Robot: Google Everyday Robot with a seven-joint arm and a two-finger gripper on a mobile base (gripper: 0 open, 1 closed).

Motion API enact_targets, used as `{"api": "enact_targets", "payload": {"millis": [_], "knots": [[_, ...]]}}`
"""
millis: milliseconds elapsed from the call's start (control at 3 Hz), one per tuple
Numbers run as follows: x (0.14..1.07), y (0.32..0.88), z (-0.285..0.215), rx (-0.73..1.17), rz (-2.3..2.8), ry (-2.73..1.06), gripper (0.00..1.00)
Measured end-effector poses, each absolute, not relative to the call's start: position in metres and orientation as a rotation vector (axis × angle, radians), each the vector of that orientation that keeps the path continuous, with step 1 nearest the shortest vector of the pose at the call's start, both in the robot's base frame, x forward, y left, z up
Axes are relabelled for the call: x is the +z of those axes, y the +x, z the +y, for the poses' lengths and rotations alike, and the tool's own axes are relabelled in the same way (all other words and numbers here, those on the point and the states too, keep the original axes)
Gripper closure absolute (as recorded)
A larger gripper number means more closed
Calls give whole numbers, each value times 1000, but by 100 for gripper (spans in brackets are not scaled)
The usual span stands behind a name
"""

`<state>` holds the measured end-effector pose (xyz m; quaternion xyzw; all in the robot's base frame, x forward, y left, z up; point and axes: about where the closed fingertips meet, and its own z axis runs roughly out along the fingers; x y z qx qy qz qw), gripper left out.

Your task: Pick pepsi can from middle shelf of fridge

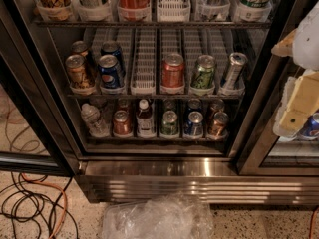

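The fridge [199, 182] stands open with its shiny steel base strip low in view. Its middle shelf [144, 63] is a dark wire rack with white slotted lane trays. A blue pepsi can [110, 71] stands at the front of the second lane from the left, with a second one alike [112, 50] right behind it. A brown can [79, 71] stands to their left. A red can [173, 70], a green can [203, 72] and a silver can [233, 69] stand to the right. My gripper [300, 102], cream and white, hangs at the right edge, far right of the pepsi cans and outside the shelf.
The top shelf [172, 4] holds tall cans. The bottom rack [149, 137] holds small bottles and several cans. A blue-and-red can shape [312, 126] shows beside the gripper's lower end. A crumpled clear plastic bag [158, 218] and loose cables [30, 203] lie on the floor.
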<state>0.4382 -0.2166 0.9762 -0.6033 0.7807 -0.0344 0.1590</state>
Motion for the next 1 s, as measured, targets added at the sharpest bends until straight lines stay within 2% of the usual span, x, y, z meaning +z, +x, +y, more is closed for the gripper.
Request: {"api": "enact_targets", "payload": {"millis": [333, 1000], "knots": [[976, 438, -217, -98, 2232, -1725, 0], [950, 446, -185, 228, 2141, -1329, 0]]}}
